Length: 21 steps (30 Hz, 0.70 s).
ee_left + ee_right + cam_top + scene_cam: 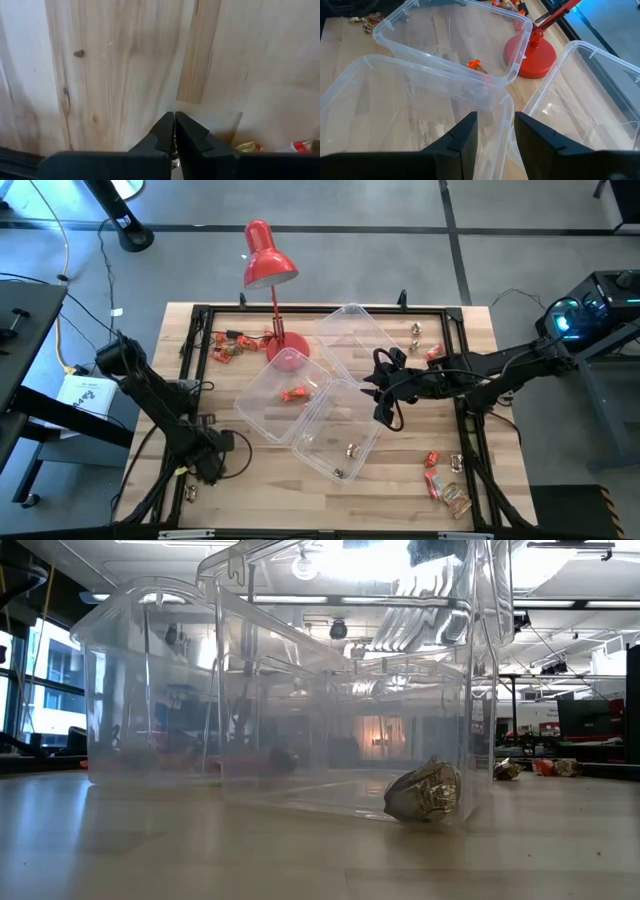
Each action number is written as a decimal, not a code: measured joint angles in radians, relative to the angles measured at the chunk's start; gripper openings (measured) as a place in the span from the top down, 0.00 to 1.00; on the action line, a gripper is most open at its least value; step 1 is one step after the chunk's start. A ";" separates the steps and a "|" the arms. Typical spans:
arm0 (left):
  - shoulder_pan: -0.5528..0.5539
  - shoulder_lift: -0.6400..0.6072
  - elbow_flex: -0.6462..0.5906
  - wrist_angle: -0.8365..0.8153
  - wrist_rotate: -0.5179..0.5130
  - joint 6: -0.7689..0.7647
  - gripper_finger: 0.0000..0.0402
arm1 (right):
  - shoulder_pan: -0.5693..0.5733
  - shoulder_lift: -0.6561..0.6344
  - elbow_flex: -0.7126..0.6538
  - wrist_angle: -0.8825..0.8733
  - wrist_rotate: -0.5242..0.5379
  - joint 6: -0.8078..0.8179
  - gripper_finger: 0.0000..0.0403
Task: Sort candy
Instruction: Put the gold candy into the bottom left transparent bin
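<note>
Left end effector (pixel 208 470) sits low near the counter's (pixel 150 480) front left edge; I see its fingers pressed together, holding nothing I can make out. Right end effector (pixel 385 395) hangs over the rim between the clear tubs (pixel 330 435), fingers parted and empty. Beyond it, one red-orange candy (pixel 476 65) lies in the far tub; more candy (pixel 445 490) lies scattered on the counter behind it.
</note>
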<state>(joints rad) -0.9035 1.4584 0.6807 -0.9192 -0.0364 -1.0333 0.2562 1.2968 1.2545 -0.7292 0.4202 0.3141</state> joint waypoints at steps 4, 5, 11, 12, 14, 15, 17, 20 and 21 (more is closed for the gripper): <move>0.000 -0.050 0.028 -0.015 0.002 -0.042 1.00 | 0.000 0.000 0.000 0.000 0.000 0.001 0.69; 0.000 -0.070 0.046 -0.014 -0.003 -0.045 1.00 | 0.000 0.000 0.000 0.000 0.000 0.002 0.69; 0.000 -0.215 0.172 -0.011 -0.106 -0.017 1.00 | 0.000 0.000 0.000 0.000 0.000 0.000 0.69; 0.000 -0.239 0.194 -0.010 -0.126 -0.007 1.00 | 0.000 0.000 0.000 0.000 0.000 0.000 0.69; 0.000 -0.286 0.244 0.002 -0.169 0.026 1.00 | 0.000 0.000 0.000 0.000 0.000 0.000 0.69; 0.000 -0.307 0.273 0.007 -0.196 0.048 1.00 | 0.000 0.000 0.000 0.000 0.000 0.000 0.69; 0.000 -0.342 0.328 0.002 -0.249 0.092 1.00 | 0.000 0.000 0.000 0.000 0.000 0.000 0.69; 0.013 -0.362 0.370 -0.050 -0.246 0.148 1.00 | 0.000 0.000 0.000 0.000 0.000 0.000 0.69; 0.021 -0.361 0.366 -0.086 -0.218 0.136 1.00 | 0.000 0.000 0.000 0.000 0.000 0.000 0.69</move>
<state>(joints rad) -0.8820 1.0970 1.0470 -1.0056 -0.2548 -0.8973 0.2562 1.2968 1.2545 -0.7296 0.4202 0.3141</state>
